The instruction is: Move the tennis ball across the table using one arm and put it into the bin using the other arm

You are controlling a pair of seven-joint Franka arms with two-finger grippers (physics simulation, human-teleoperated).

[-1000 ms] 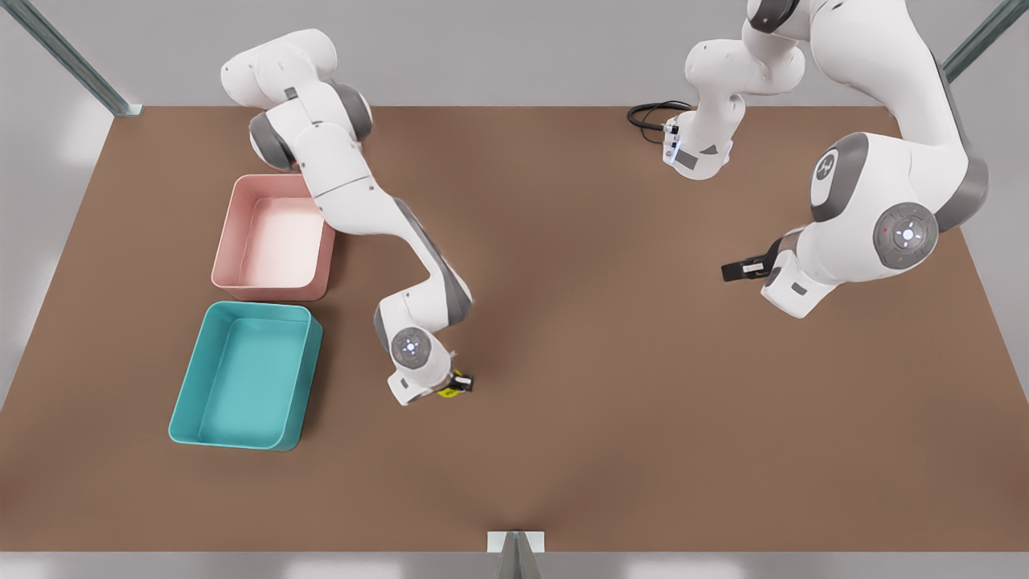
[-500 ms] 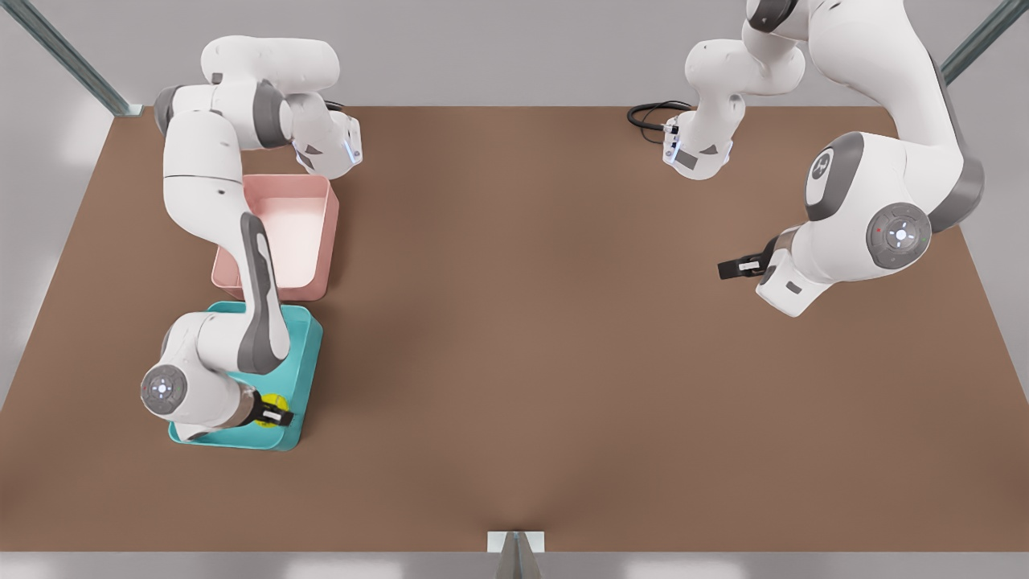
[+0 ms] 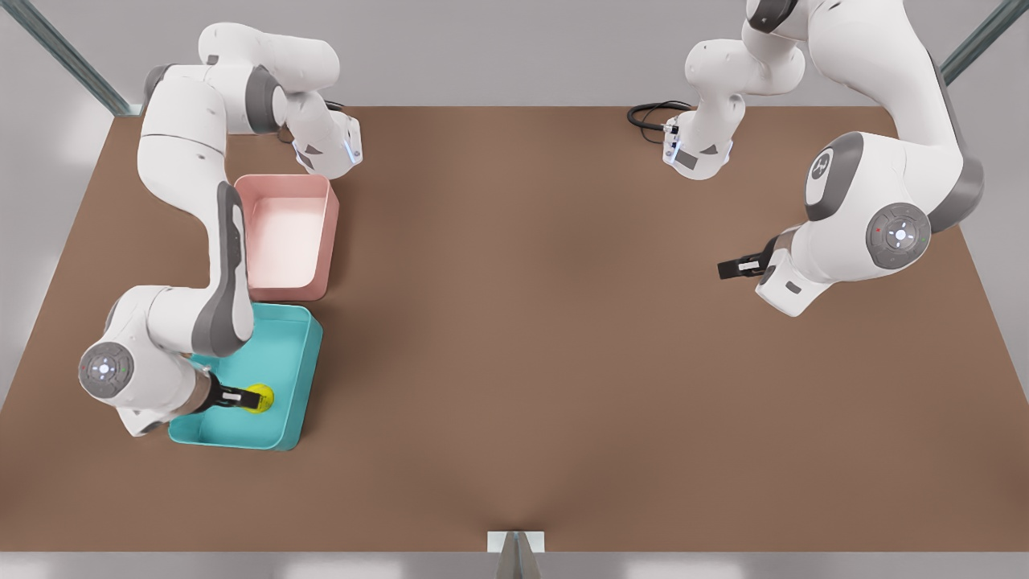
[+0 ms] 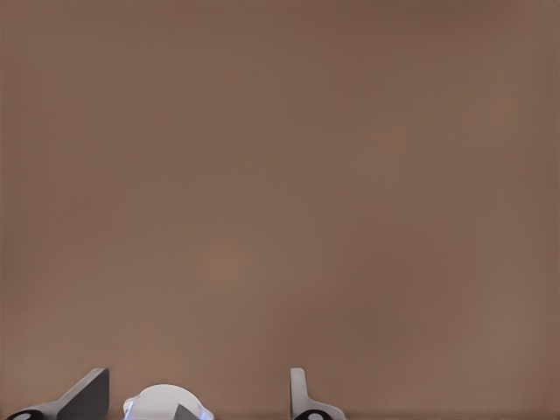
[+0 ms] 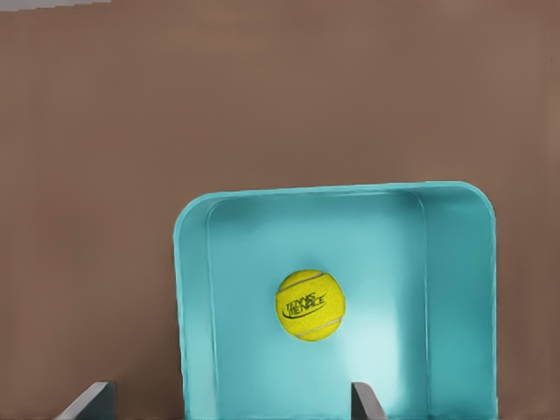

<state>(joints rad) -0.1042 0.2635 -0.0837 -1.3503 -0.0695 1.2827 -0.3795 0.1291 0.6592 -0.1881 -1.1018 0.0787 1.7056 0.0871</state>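
Progress looks nearly complete: the tennis ball (image 5: 311,304) sits inside the bin (image 5: 194,289), clear of my right claw (image 5: 232,398), whose fingers stand wide apart and hold nothing. The ball lies ahead of that claw, between the lines of its two fingertips but beyond them (whether it rests on the floor or is falling, I cannot tell). My left claw (image 3: 733,268) waits well apart over bare worktop (image 3: 563,362), fingers spread and empty. What seems left is pulling my right arm away.
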